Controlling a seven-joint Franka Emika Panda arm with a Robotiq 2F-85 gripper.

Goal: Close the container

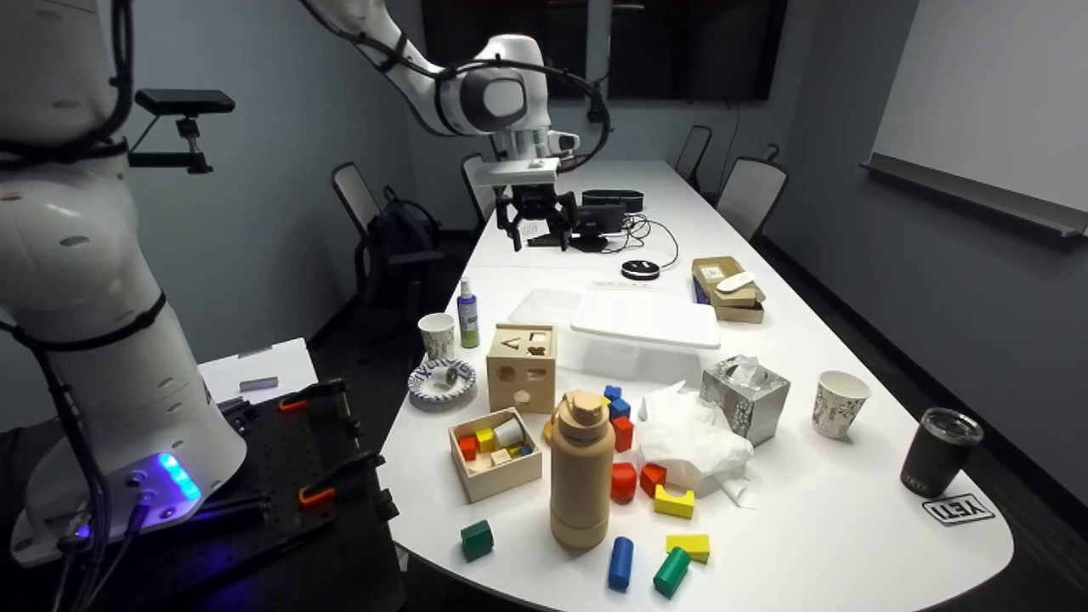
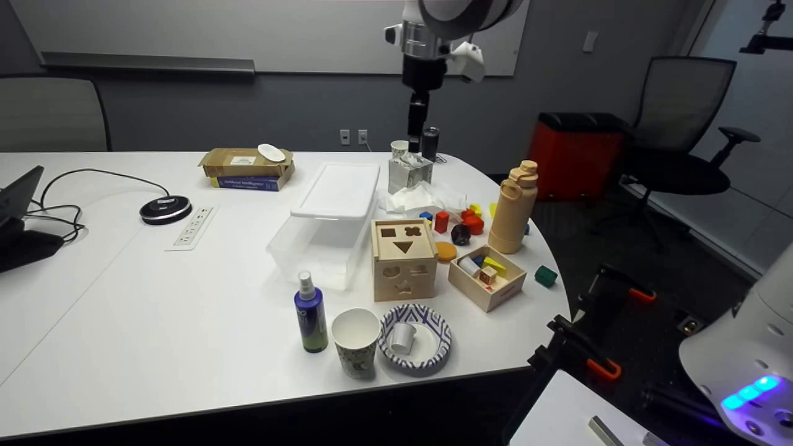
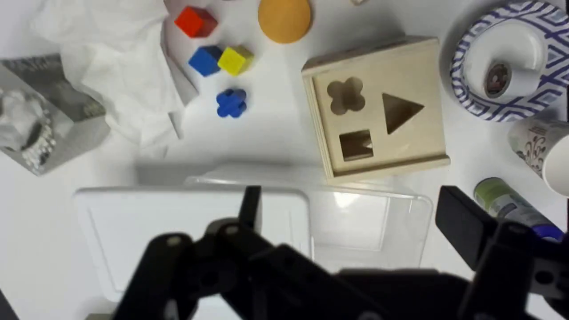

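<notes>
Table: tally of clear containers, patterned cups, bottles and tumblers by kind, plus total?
Clear containers: 1
Patterned cups: 2
Bottles: 2
Tumblers: 1
Total: 6

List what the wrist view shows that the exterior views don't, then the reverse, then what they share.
Wrist view only: a near straight-down look at the flower-shaped blue block, its lobed outline plain.
Both exterior views only: the tan bottle and the black tumbler.
Shared: the gripper, the wooden shape box, the tissue box and the clear container, its lid leaving one end uncovered.
</notes>
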